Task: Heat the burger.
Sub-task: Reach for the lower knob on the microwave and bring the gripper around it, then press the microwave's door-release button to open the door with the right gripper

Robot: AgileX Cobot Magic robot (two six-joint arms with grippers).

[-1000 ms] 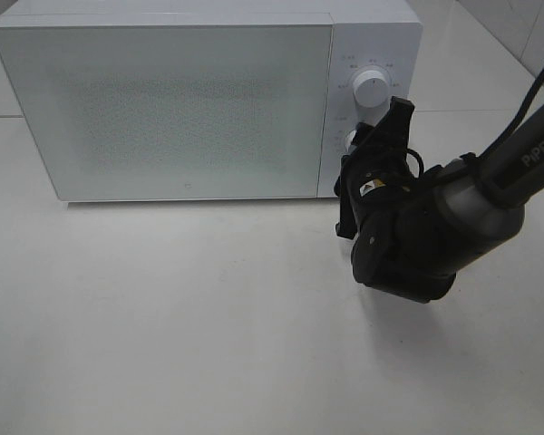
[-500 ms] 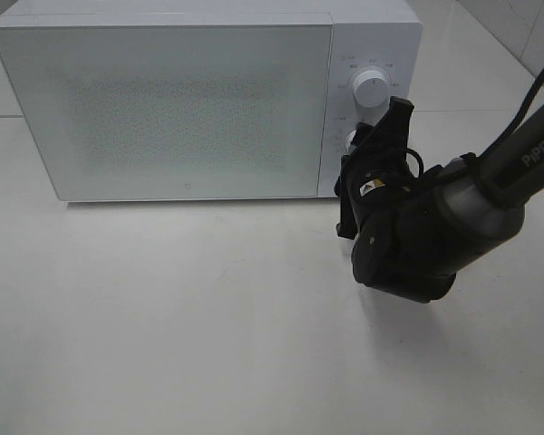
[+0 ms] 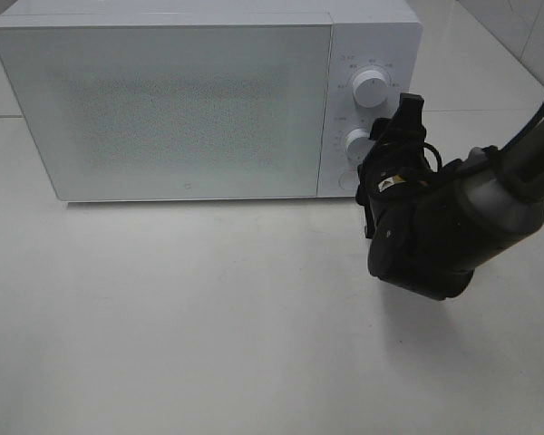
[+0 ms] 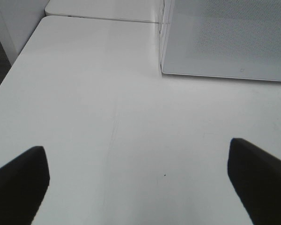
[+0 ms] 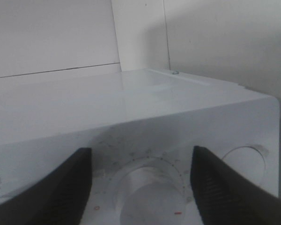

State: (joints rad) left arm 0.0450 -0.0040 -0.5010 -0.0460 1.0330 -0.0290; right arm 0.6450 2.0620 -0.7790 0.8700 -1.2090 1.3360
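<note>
The burger is out of view; nothing of it shows through the shut, frosted door of the white microwave (image 3: pixel 163 109). My right gripper (image 3: pixel 401 122) hangs just right of the lower knob (image 3: pixel 357 143) on the control panel. In the right wrist view its two dark fingers (image 5: pixel 70 187) stand apart on either side of that knob (image 5: pixel 152 197), with a gap to it on both sides and nothing held. My left gripper (image 4: pixel 140 187) is open over bare tabletop, near the microwave's front left corner (image 4: pixel 164 70).
The upper knob (image 3: pixel 372 88) and a round button (image 3: pixel 347 180) sit on the same panel. The white table (image 3: pixel 208 317) spreads in front of the microwave. Its left edge (image 4: pixel 4 79) shows in the left wrist view.
My right gripper has opened off the lower knob and drawn back to the right, so the knob now shows in the high view. The left gripper has not moved.
</note>
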